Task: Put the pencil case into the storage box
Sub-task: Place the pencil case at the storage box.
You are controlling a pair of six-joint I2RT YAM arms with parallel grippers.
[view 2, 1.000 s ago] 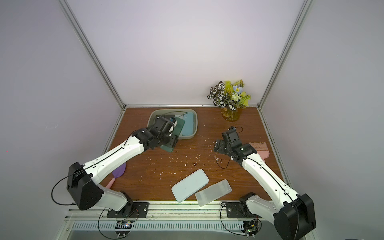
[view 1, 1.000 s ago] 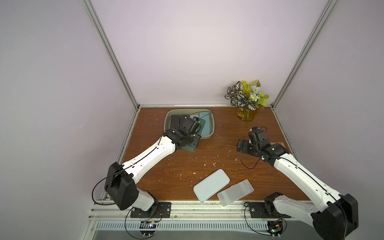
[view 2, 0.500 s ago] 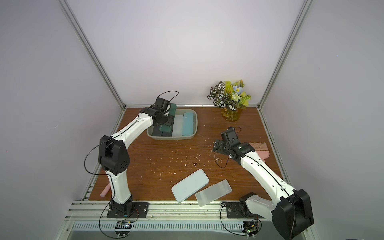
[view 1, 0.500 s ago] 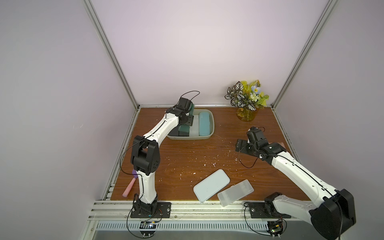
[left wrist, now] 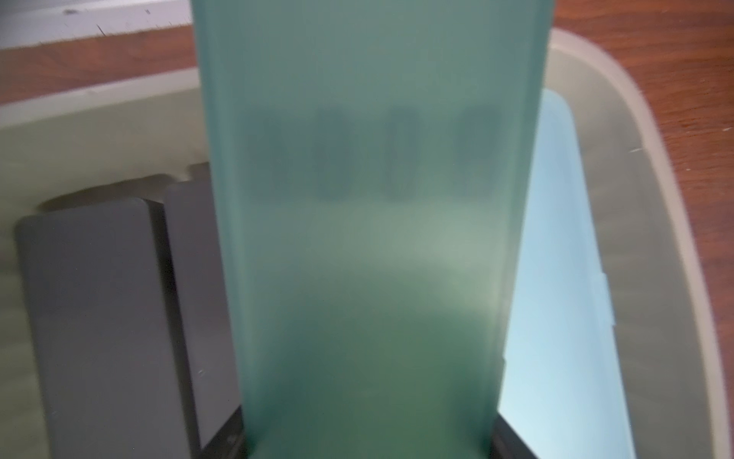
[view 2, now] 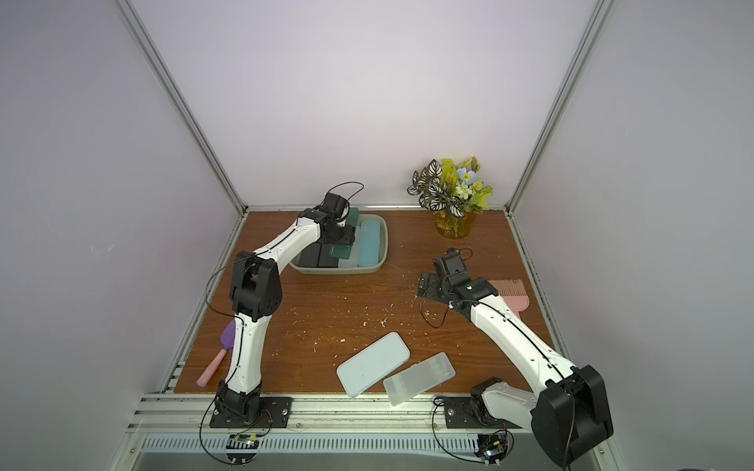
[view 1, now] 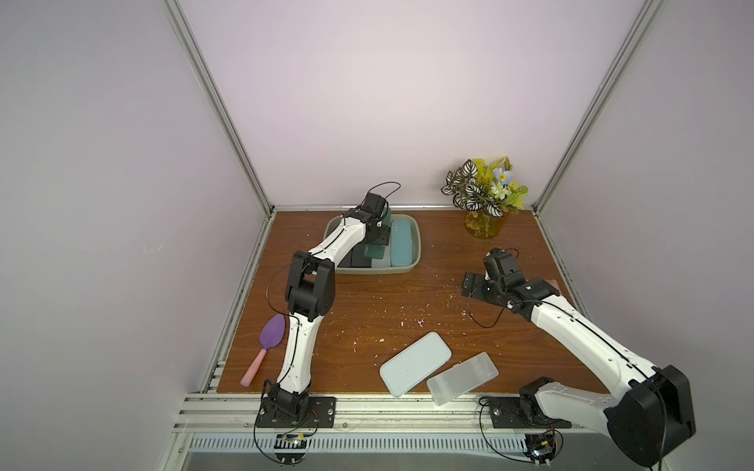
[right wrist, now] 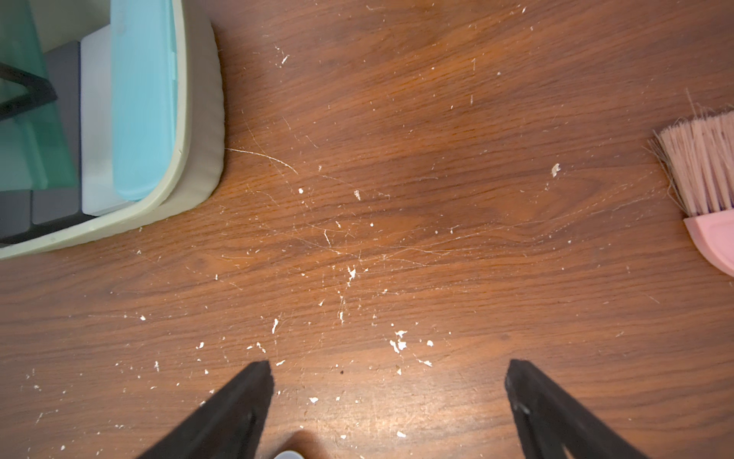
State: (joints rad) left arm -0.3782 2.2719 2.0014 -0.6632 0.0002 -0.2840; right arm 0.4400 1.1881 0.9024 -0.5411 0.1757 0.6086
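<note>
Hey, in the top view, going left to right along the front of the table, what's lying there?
purple scoop with pink handle → pale blue case → frosted clear case

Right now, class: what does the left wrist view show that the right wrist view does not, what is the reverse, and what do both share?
Only the left wrist view: blurred dark shapes through the translucent teal plastic pencil case, and a pale strip past the edge of the brown wooden table. Only the right wrist view: the pink bristle brush, a white case inside the shallow grey-green plastic storage box, and the open right pincer. Both: that box, the teal case, the light blue case and dark grey cases inside.
</note>
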